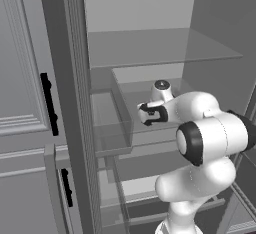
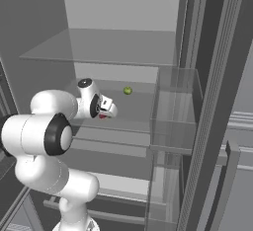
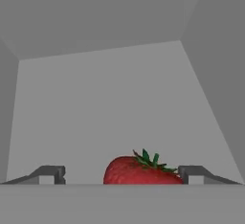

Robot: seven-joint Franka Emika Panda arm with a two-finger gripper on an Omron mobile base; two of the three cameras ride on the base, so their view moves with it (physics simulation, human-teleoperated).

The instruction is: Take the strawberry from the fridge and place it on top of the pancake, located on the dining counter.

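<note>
Inside the open fridge (image 1: 150, 18), light grey walls and glass shelves surround the white arm, which reaches in over a middle shelf (image 2: 123, 121). The strawberry (image 3: 141, 170) lies on that shelf floor between the fingers (image 3: 48, 174) of the gripper (image 3: 122, 175), its green leafy cap pointing toward the right-hand tip. The jaws stand spread apart, the left tip well clear of the fruit and the right tip just beside its cap; whether that tip touches cannot be told. From the right base view the strawberry (image 2: 102, 116) shows as a red speck just under the gripper (image 2: 109, 109). A small yellow-green fruit (image 2: 128, 91) sits deeper on the same shelf, beyond the strawberry. In the left base view a grey cabinet (image 1: 22, 78) with black handles flanks the fridge.
</note>
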